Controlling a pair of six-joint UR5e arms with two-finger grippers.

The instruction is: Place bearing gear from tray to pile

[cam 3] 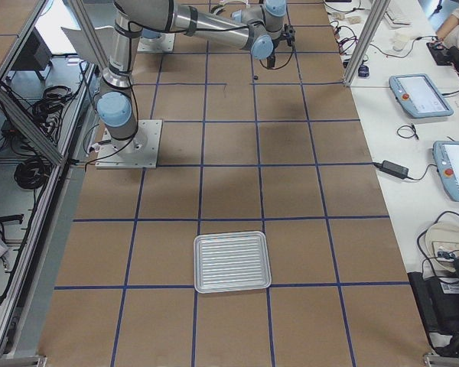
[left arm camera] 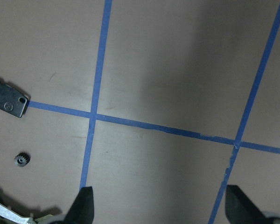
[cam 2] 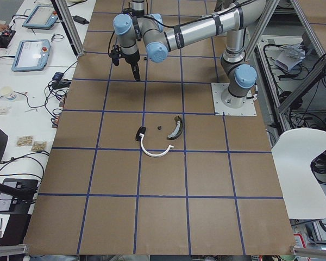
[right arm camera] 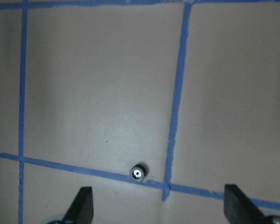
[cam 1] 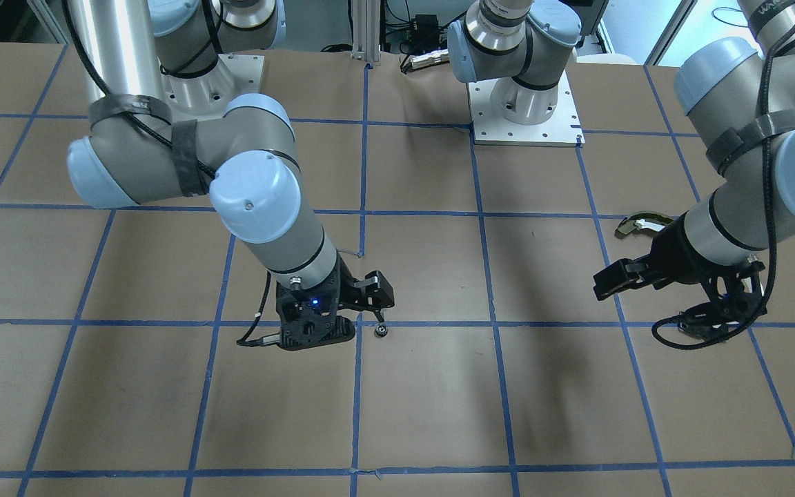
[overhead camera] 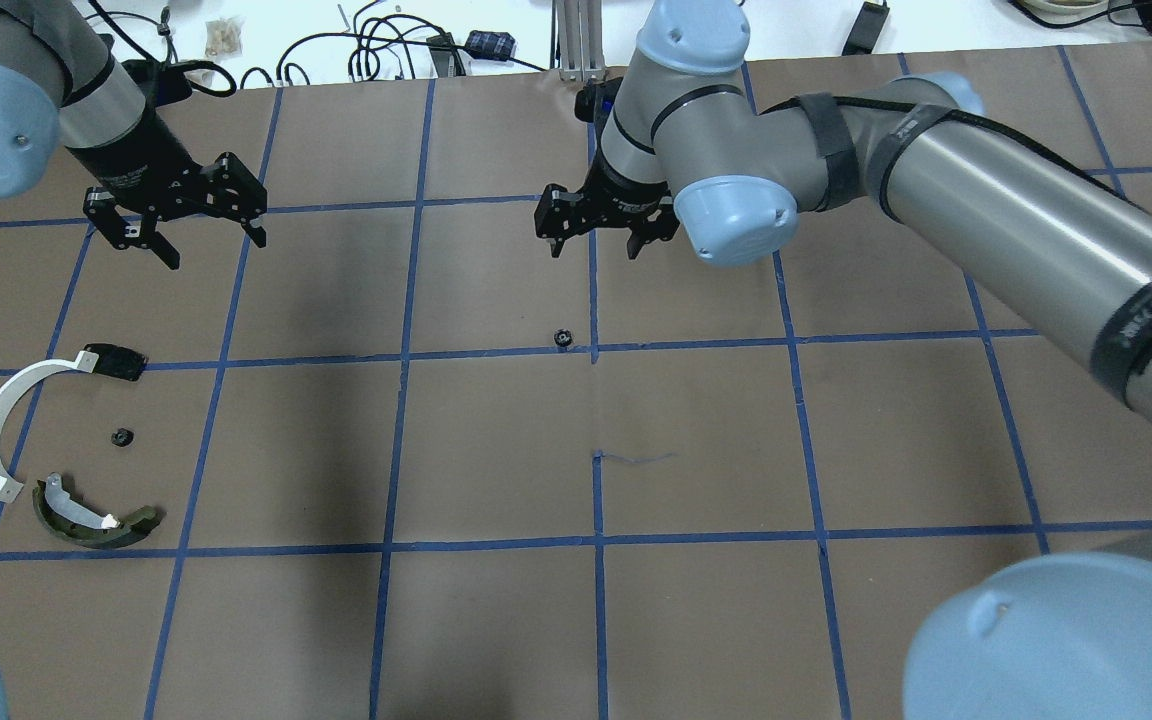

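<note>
A small dark bearing gear (overhead camera: pixel 563 339) lies on the brown table on a blue tape line; it also shows in the right wrist view (right arm camera: pixel 139 172) and the front view (cam 1: pixel 381 331). My right gripper (overhead camera: pixel 591 232) hangs open and empty above it, a little to the far side. The pile sits at the table's left end: a white arc strip (overhead camera: pixel 4 420), a flat black bracket (overhead camera: pixel 116 362), an olive-and-white curved piece (overhead camera: pixel 91 520) and another small gear (overhead camera: pixel 120 436). My left gripper (overhead camera: pixel 176 220) is open and empty beyond the pile. The tray (cam 3: pixel 231 262) holds nothing.
The table is covered in brown paper with a blue tape grid (overhead camera: pixel 396 355). Cables and small items lie along the far edge (overhead camera: pixel 376 50). The tray stands at the table's right end, far from both grippers. Tablets and cables lie on a side bench (cam 3: pixel 421 95).
</note>
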